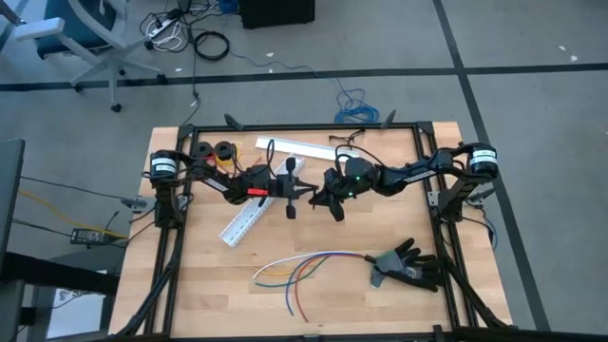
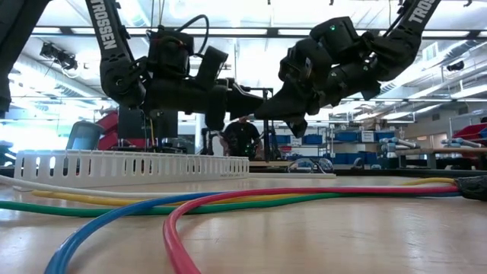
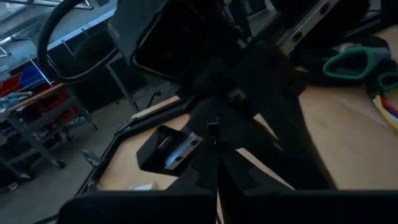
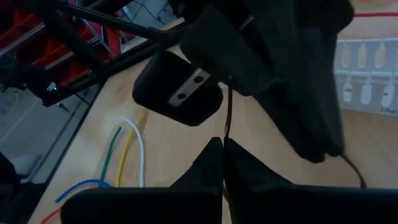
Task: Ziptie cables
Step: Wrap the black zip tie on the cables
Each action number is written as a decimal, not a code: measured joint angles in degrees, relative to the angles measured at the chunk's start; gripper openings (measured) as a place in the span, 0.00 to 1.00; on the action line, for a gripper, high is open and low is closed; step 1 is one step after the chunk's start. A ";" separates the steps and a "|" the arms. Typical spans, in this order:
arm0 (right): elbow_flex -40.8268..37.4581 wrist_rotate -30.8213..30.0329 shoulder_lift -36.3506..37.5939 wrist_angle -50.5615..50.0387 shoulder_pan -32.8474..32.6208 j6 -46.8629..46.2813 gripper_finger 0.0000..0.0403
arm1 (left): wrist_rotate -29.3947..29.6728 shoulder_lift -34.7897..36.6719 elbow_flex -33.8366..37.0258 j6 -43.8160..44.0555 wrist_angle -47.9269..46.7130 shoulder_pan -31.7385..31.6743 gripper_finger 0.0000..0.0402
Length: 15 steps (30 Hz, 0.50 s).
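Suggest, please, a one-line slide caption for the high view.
Left gripper and right gripper, both shut, meet mid-table above the cables, beside a black glove.

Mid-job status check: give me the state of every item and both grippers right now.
Loose bundle of coloured cables: lying fanned out on the table, untied.
Thin black ziptie: pinched between both grippers above the table.
Left gripper: shut on the ziptie.
Right gripper: shut on the ziptie.
Black glove: lying flat beside the cables.
White slotted duct: lying on the table.
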State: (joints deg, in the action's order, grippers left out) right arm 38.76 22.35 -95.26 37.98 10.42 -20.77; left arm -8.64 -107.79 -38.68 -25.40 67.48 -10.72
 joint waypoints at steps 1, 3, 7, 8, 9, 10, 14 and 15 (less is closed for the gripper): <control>0.00 0.07 0.00 0.00 0.08 -0.56 0.00 | 0.32 0.00 0.00 -0.18 0.00 0.00 0.00; 0.00 0.64 0.00 -0.13 0.19 -1.25 0.00 | 1.74 0.00 0.00 -1.85 0.35 0.02 0.00; 0.00 0.86 0.00 -0.16 0.24 -1.89 0.00 | 2.85 0.00 0.00 -5.93 0.37 -0.04 0.00; 0.00 0.92 0.02 -0.16 0.28 -2.16 0.00 | 2.95 0.00 0.00 -6.72 0.37 -0.04 0.00; 0.00 0.98 0.02 -0.20 0.41 -2.43 0.00 | 3.03 0.00 0.00 -7.55 0.39 -0.04 0.00; 0.00 0.94 0.02 -0.30 0.55 -2.79 0.00 | 3.21 0.00 0.00 -8.38 0.39 -0.04 0.00; 0.00 0.90 0.02 -0.42 1.02 -3.81 0.00 | 4.33 0.00 0.00 -10.40 0.42 -0.04 0.00; 0.00 0.90 0.02 -0.44 1.05 -4.07 0.00 | 4.46 0.00 0.00 -10.44 0.42 -0.04 0.00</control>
State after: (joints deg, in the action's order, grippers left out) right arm 38.76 23.24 -95.24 37.54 11.47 -24.85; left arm -4.17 -107.79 -38.68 -35.84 67.90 -10.76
